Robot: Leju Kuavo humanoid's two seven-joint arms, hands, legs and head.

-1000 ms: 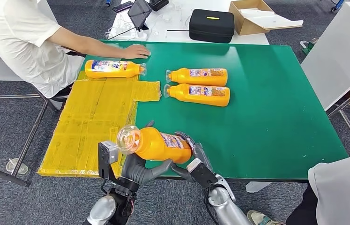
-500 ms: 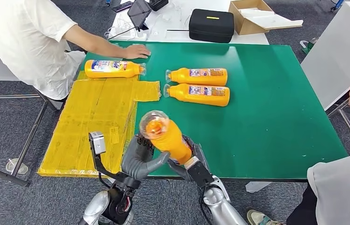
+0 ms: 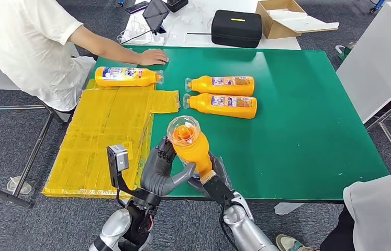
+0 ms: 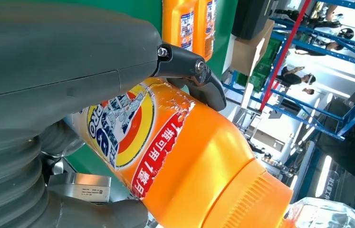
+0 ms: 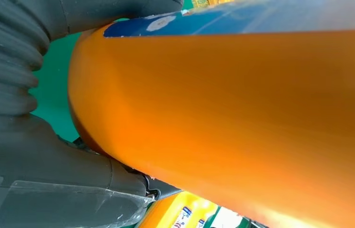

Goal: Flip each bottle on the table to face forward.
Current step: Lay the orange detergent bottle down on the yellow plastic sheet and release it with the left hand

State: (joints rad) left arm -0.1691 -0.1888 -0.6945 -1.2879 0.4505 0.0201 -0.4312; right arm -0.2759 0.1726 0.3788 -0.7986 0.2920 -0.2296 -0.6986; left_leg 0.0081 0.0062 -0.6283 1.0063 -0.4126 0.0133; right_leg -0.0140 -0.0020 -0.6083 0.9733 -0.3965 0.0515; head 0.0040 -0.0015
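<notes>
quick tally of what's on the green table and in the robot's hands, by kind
Orange bottles lying on the table: 3
Orange bottle held in both hands: 1
Yellow sheets: 1
Total: 5

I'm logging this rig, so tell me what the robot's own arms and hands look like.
Silver metal arms with exposed dark cabling. The left hand and right hand are dark grey with thick grey thumbs and ribbed grey wrist covers. A small silver camera block stands on a black bracket by the left wrist.

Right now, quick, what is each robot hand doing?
Left hand: fingers wrapped around the orange bottle.
Right hand: holds the same bottle from below.
</notes>
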